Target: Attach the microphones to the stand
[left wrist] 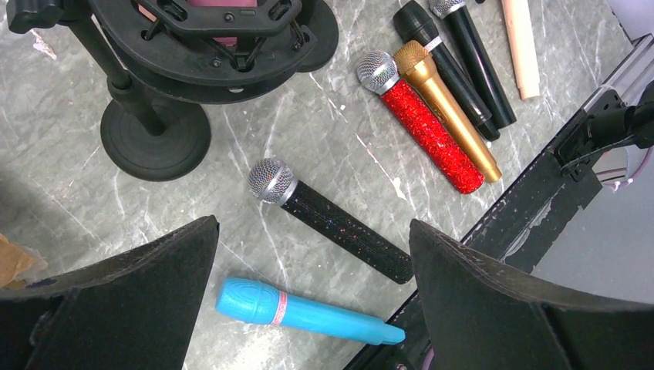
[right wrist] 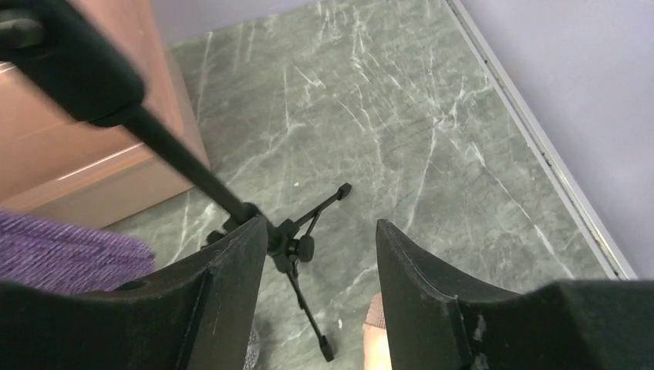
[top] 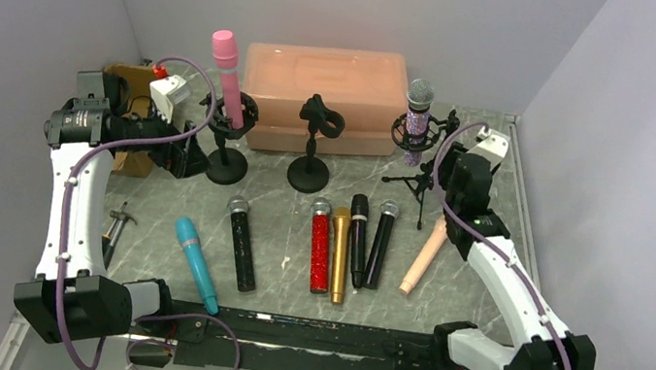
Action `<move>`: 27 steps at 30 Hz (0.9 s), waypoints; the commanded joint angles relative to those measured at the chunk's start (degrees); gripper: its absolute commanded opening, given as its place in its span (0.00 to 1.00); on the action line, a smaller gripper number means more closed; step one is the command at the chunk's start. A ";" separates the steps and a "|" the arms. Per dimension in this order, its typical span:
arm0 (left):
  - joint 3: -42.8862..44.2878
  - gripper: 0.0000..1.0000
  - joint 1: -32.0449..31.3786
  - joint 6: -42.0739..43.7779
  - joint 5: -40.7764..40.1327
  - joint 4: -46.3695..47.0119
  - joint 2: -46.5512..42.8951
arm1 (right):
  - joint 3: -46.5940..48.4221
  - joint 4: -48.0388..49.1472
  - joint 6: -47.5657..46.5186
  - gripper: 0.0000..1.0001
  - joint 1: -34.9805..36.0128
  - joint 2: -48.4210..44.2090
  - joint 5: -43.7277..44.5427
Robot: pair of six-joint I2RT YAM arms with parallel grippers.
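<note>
A pink microphone (top: 223, 71) stands in the left stand (top: 227, 165). The middle stand (top: 315, 134) holds nothing. A purple glitter microphone (top: 418, 115) sits in the tripod stand (right wrist: 289, 243) at the right. On the table lie teal (left wrist: 301, 312), black glitter (left wrist: 332, 220), red glitter (left wrist: 428, 131), gold (left wrist: 447, 108), two black (top: 369, 240) and peach (top: 423, 255) microphones. My left gripper (left wrist: 314, 226) hangs open beside the left stand's base, above the teal and black glitter microphones. My right gripper (right wrist: 320, 224) is open and empty just right of the tripod stand.
A peach plastic box (top: 323, 96) stands behind the stands. A brown cardboard piece (top: 137, 88) and a small tool (top: 115, 227) lie at the left. A black rail (top: 311, 335) runs along the near edge. Walls close in on both sides.
</note>
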 commanded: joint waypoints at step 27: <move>-0.31 0.99 0.97 4.57 0.97 -2.09 -0.04 | -2.65 13.10 -0.69 0.58 -9.23 6.80 -24.88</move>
